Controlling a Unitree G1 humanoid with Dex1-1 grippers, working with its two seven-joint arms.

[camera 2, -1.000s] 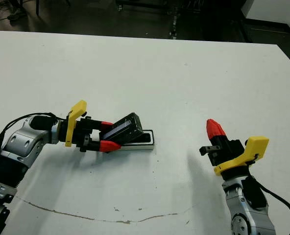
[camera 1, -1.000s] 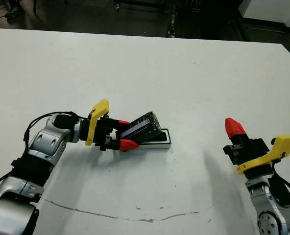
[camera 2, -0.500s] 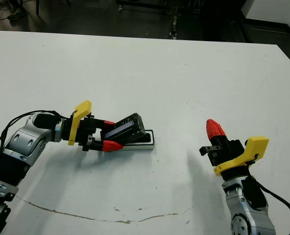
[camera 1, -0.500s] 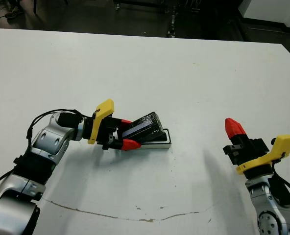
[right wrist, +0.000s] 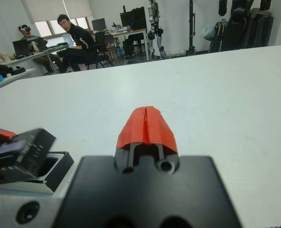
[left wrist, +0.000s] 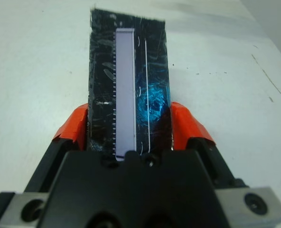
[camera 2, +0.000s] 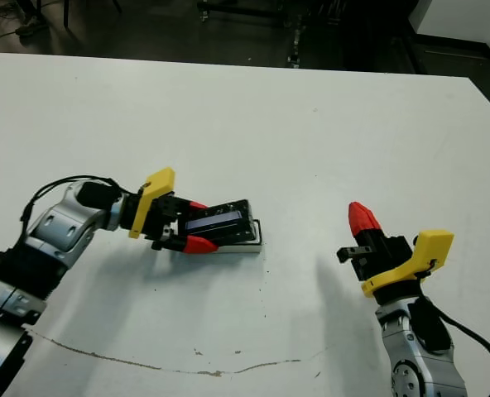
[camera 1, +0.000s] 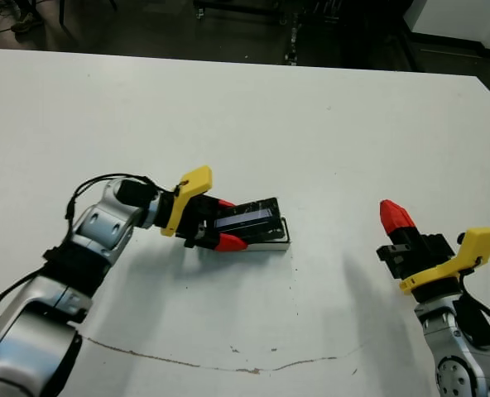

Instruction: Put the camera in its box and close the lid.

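Nearest to me, toward the desk's near right corner, my right gripper hangs above the surface with its red fingers pressed together, holding nothing, well apart from the work. Farther in, left of the middle of the desk, my left gripper is clamped on the lid, one red finger on each long side, as the left wrist view shows plainly. The lid lies nearly flat over the box, slightly raised at the end toward the right edge of the desk, so it does not look fully seated yet. The camera itself I cannot see; I judge it already lies inside the box under the lid. The lid looks light and stiff, but its glossy, crinkled wrap is likely slippery, so holding it by the long edges near the end seems right. The shallow box is probably light too and may slide if I push sideways, so pressing straight down should serve best. Beyond, the desk runs to its far edge.
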